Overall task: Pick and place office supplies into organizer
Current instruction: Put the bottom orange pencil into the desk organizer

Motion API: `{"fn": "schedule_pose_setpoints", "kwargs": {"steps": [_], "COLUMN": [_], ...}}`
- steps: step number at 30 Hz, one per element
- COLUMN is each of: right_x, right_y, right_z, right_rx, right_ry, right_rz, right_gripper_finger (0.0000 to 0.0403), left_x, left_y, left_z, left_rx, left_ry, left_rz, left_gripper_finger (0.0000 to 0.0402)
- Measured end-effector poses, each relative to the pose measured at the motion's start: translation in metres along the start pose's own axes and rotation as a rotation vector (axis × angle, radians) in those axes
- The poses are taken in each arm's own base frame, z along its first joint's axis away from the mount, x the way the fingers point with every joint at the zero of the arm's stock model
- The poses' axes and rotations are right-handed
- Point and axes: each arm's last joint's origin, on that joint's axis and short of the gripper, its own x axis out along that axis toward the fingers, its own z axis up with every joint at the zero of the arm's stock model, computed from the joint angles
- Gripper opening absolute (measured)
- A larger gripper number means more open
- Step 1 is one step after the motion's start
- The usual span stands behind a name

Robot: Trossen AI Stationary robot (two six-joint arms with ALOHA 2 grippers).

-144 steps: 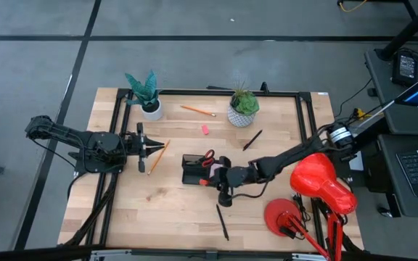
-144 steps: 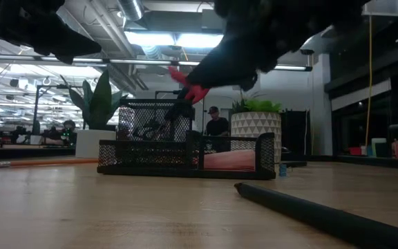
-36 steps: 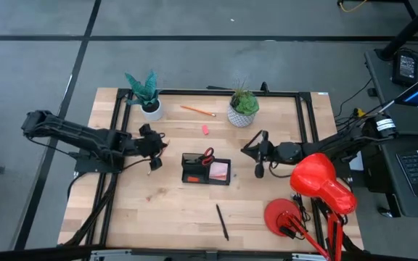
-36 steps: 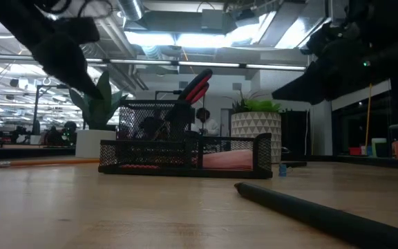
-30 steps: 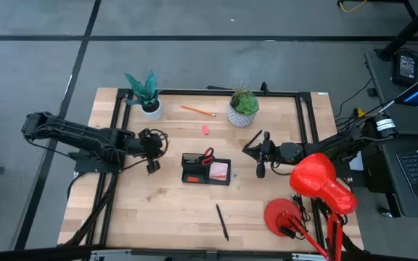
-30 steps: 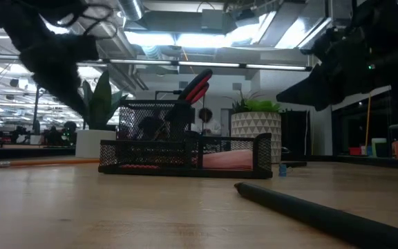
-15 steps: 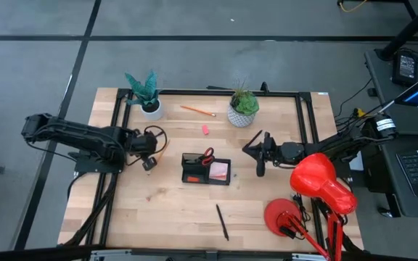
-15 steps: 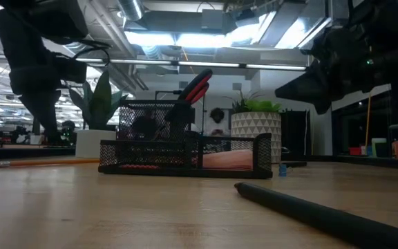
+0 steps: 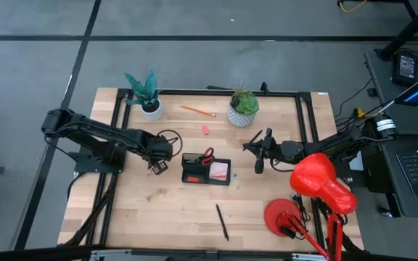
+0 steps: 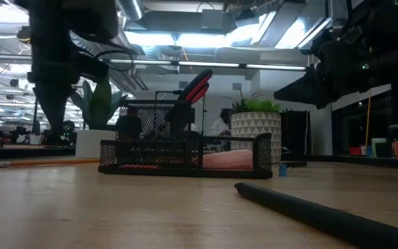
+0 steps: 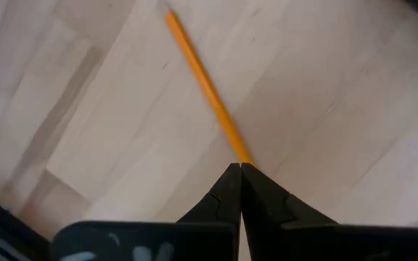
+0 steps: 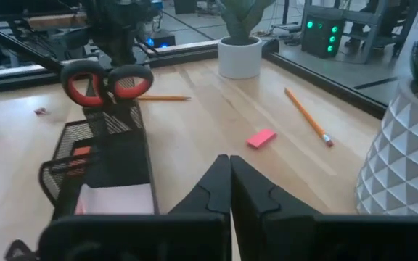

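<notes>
1. Organizer [image 9: 206, 170] sits mid-counter [image 9: 165, 217]; the scissors [image 9: 207, 154] stand in its rear cup and a pink note block [image 12: 115, 199] lies in its right tray.
2. The left claw [image 9: 155, 166] has come down over the last few seconds and now hangs just left of the organizer, tips down over the counter.
3. Its jaws are pressed shut; the left wrist view shows an orange pencil [image 11: 207, 94] running out from the tips, though it lies on the counter below them.
4. If the pencil is indeed held, that means the carry is under way, and dropping it into a compartment is the likely next step.
5. The right claw [image 9: 258, 158], empty and closed, has pulled back to the right; it waits right of the organizer.
6. Also loose: a second pencil [image 9: 197, 111] and a pink eraser [image 9: 204, 129] at the far side between the two plants [image 9: 243, 105], and a pen [image 9: 223, 222] on the near side.
</notes>
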Motion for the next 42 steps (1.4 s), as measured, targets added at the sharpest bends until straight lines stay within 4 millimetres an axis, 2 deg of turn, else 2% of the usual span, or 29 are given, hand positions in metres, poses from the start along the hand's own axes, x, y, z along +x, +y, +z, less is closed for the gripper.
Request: {"fn": "schedule_pose_setpoints", "kwargs": {"steps": [7,13,25,33,42], "right_x": [0.000,0.000,0.000,0.000,0.000], "right_y": [-0.001,-0.001,-0.001,-0.001,0.001], "right_z": [-0.002,-0.004,-0.008,-0.008,-0.008], "right_rx": [-0.014,-0.048,0.017,0.022,0.048], "right_ry": [0.019,0.039,0.076,0.076,0.089], "right_rz": [-0.004,-0.006,-0.013,-0.010,0.051], "right_gripper_finger": [0.0004,0.0004,0.0004,0.0004,0.0004], "left_x": [0.006,0.007,0.008,0.014,0.036], "left_y": [-0.004,0.000,0.003,0.009,0.013], "left_z": [0.007,0.011,0.016,0.022,0.031], "left_rx": [-0.029,-0.114,-0.141,-0.161,-0.171], "left_ry": [0.014,0.041,0.000,0.035,0.119], "left_rz": [-0.014,-0.036,-0.023,-0.019,0.050], "left_gripper_finger": [0.0022,0.0061,0.0135,0.0143,0.0143]}}
